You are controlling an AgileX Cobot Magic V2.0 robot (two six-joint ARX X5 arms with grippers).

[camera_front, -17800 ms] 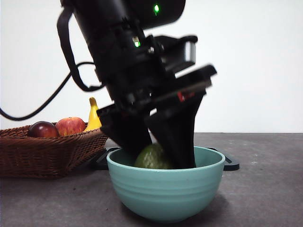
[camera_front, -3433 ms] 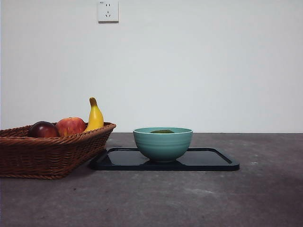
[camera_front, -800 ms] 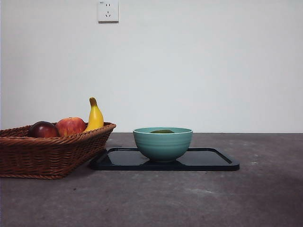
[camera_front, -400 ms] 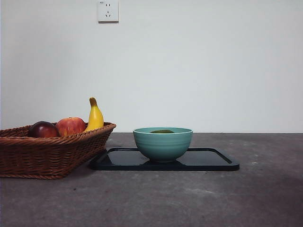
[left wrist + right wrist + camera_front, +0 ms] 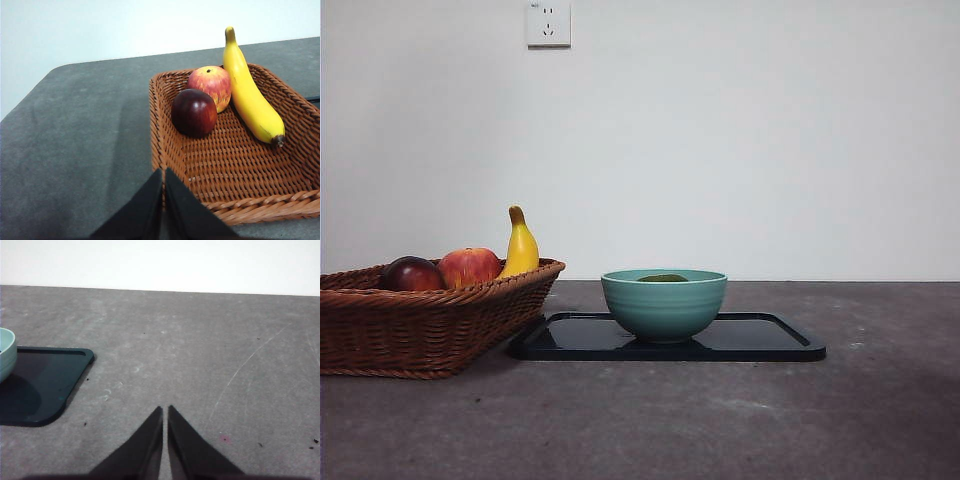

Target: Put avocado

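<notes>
The avocado [image 5: 663,278] is dull dark green and lies inside the teal bowl [image 5: 664,305]; only its top shows above the rim in the front view. The bowl stands on a black tray [image 5: 760,338] and its edge shows in the right wrist view [image 5: 6,360]. My left gripper [image 5: 163,172] is shut and empty, held back above the near edge of the wicker basket [image 5: 240,175]. My right gripper [image 5: 165,410] is shut and empty over bare table, off to the side of the tray [image 5: 40,385]. Neither gripper shows in the front view.
The wicker basket [image 5: 420,320] stands left of the tray and holds a dark red-purple fruit [image 5: 194,112], a red-yellow apple [image 5: 211,86] and a banana [image 5: 250,95]. A wall socket [image 5: 548,22] is on the white wall behind.
</notes>
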